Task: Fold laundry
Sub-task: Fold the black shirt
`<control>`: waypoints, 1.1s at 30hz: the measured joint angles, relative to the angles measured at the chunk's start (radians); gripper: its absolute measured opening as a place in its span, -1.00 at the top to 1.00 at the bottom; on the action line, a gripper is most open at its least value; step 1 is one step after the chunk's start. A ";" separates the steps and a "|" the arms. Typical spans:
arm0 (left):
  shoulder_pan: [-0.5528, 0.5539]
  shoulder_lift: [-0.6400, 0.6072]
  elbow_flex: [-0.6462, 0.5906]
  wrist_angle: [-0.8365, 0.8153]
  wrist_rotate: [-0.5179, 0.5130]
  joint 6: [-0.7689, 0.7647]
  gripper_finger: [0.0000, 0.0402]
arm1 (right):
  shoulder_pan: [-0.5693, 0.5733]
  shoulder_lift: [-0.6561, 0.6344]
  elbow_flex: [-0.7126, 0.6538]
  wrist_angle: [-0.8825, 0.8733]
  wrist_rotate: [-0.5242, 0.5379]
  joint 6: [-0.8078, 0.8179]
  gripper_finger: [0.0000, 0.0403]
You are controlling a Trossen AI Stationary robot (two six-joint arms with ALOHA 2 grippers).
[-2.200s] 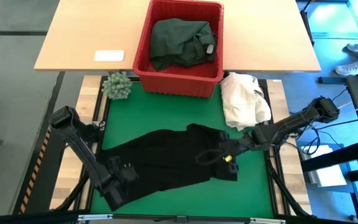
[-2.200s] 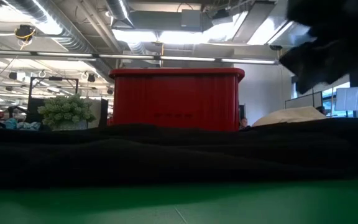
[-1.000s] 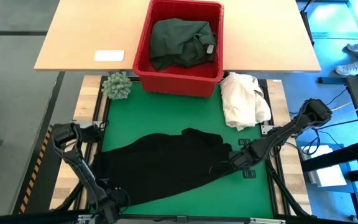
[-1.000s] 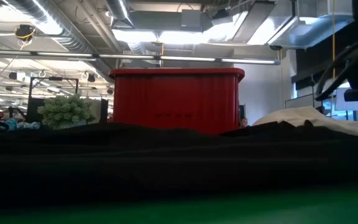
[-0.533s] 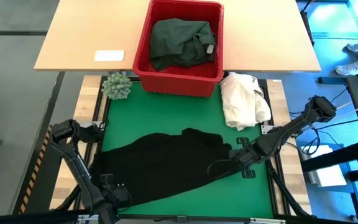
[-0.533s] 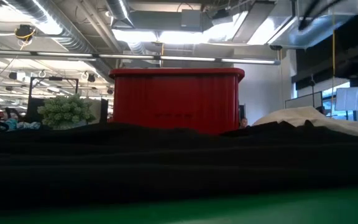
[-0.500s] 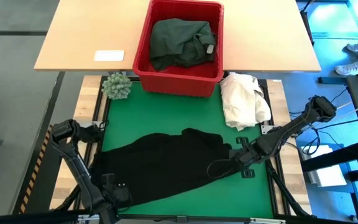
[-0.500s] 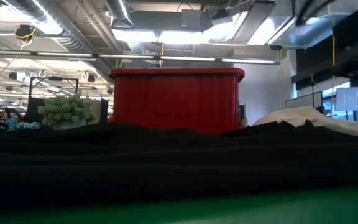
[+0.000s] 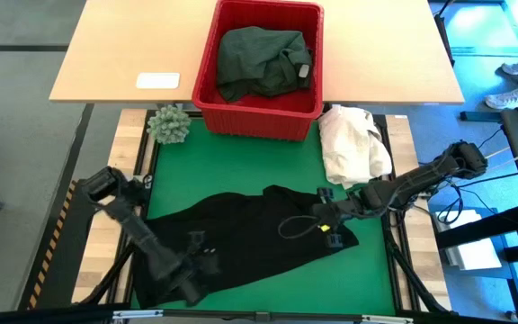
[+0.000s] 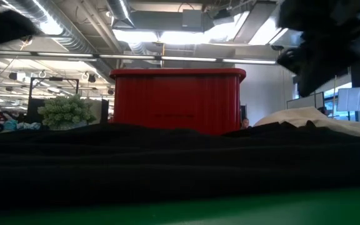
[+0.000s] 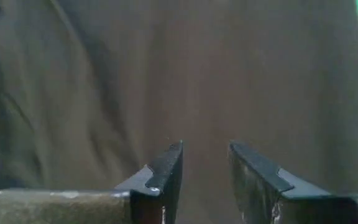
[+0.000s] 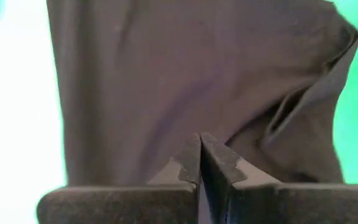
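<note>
Black garment (image 9: 241,234) spread flat and wrinkled across green mat (image 9: 241,162) on bench, dark green garment (image 9: 261,56) bunched in red basket (image 9: 207,63), left gripper (image 11: 205,163) parted above black cloth, right gripper (image 12: 200,155) clenched empty, no legible writing

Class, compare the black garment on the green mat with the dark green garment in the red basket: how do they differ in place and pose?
The black garment lies spread out across the green mat; the dark green garment sits bunched up inside the red basket. Both grippers, left and right, are over the black garment; neither is near the green one. Both are dark, soft cloth and not yet folded.
</note>
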State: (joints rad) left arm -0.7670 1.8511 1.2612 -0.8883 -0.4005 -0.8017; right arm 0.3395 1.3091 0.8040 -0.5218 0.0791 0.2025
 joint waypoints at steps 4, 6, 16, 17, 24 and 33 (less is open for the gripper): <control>0.106 0.000 -0.014 0.090 0.005 0.119 0.40 | -0.079 0.044 0.000 0.002 -0.004 -0.038 0.94; 0.140 0.000 -0.023 0.137 0.011 0.167 0.40 | -0.115 0.078 0.000 0.003 -0.004 -0.065 0.94; 0.199 0.000 -0.142 0.324 0.164 0.205 0.40 | -0.259 0.260 0.000 0.122 0.042 -0.156 0.94; 0.193 0.001 -0.152 0.335 0.190 0.203 0.40 | -0.276 0.266 0.000 0.119 0.078 -0.155 0.94; 0.142 0.005 -0.160 0.348 0.271 0.182 0.40 | -0.400 0.263 0.000 0.121 0.216 -0.137 0.94; 0.123 0.005 -0.161 0.353 0.241 0.176 0.40 | -0.420 0.213 0.000 0.159 -0.036 -0.177 0.94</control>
State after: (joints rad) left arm -0.6443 1.8557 1.1004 -0.5357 -0.1598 -0.6258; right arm -0.0803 1.5219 0.8036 -0.3630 0.0429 0.0250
